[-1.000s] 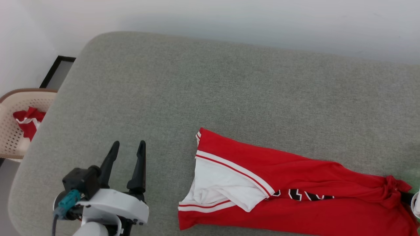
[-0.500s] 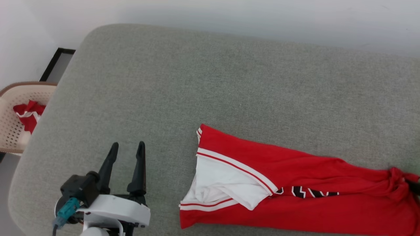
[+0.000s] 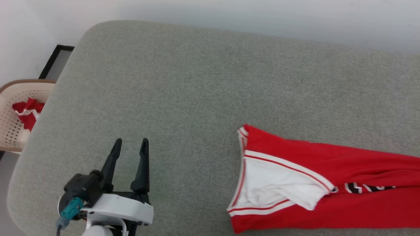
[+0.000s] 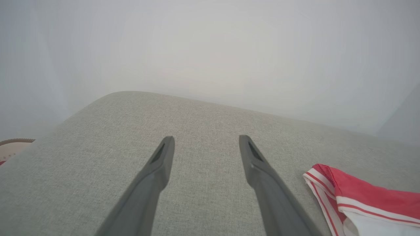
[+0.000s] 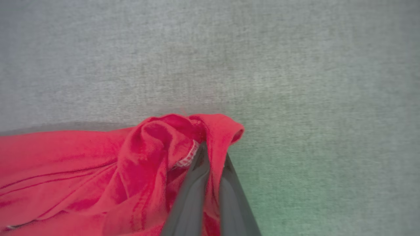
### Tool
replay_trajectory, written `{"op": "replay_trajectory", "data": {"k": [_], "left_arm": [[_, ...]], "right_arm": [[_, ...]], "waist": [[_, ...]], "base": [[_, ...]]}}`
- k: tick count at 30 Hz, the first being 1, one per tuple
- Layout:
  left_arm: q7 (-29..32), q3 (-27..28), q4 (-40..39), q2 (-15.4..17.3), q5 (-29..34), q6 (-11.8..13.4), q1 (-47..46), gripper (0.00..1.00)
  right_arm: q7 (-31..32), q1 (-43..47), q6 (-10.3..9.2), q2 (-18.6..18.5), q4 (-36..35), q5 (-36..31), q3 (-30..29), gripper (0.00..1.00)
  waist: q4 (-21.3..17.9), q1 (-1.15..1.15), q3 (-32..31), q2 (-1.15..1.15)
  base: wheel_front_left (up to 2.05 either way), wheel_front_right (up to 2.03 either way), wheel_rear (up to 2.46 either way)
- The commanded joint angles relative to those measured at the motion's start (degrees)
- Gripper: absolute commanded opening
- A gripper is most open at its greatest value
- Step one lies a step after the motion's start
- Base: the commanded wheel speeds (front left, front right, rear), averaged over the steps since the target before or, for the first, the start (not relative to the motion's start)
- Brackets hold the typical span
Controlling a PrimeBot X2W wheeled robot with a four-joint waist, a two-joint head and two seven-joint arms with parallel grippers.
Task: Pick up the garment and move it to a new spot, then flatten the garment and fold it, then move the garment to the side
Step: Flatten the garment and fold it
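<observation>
We should pull slowly and hold tight, since our right pincer (image 5: pixel 214 154) is pinched shut on a bunched end of the red garment (image 3: pixel 361 209), which lies long-ways along the near edge of the grey cushion (image 3: pixel 197 82), toward its right end, with its striped end pointing at our left pincer (image 3: pixel 130 147), open and empty.

A grey-green upholstered pad (image 3: pixel 197 82) with a coarse woven cover and rounded corners stretches from the near left to the far right. One thing lies on it, the garment (image 3: pixel 344 160), bright red, stretched lengthwise along the near right and running off the head view's right side. Its left end shows a white panel edged with thin red-and-white stripes, with black-and-white lettering peeking from a fold beside it. Its right end is bunched into soft creases
</observation>
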Motion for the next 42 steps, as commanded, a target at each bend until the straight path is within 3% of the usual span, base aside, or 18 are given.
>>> {"op": "replay_trajectory", "data": {"k": [1,10,19,23,32,42], "left_arm": [[-0.1,0.3,0.2,-0.2,0.6,-0.5,0.7,1.00],[-0.1,1.6,1.4,-0.6,1.8,-1.6,1.5,1.00],[-0.1,2.5,1.9,0.0,1.3,-2.3,3.4,1.00],[-0.1,2.4,2.0,0.1,1.1,-2.5,3.6,1.00],[0.1,0.9,3.1,-0.6,1.2,-3.3,2.0,1.00],[0.0,-1.5,5.9,-3.2,2.0,-4.8,-1.7,1.00]], "right_arm": [[-0.2,-0.3,-0.29,-0.7,1.2,-0.7,-0.2,0.00],[0.5,-1.1,-0.24,-0.2,0.5,0.0,1.2,0.00],[4.6,2.0,-0.23,1.7,-12.7,6.4,0.6,0.00],[6.7,3.1,-0.23,4.5,-19.1,7.7,-0.4,0.00],[11.5,1.9,-0.23,16.7,-29.3,4.6,0.1,0.00],[13.0,-1.9,-0.23,30.5,-29.1,-4.5,2.4,0.00]], "waist": [[-0.1,0.00,-0.1,0.00],[-1.3,0.00,-1.9,0.00],[-3.1,0.00,-5.0,0.00],[-3.3,0.00,-6.1,0.00],[-1.2,0.00,-6.6,0.00],[4.2,0.00,-5.2,0.00]], "base": [[0.00,0.00,0.00],[0.00,0.00,0.00],[0.00,0.00,0.00],[0.00,0.00,0.00],[0.00,0.00,0.00],[0.00,0.00,0.00]]}}
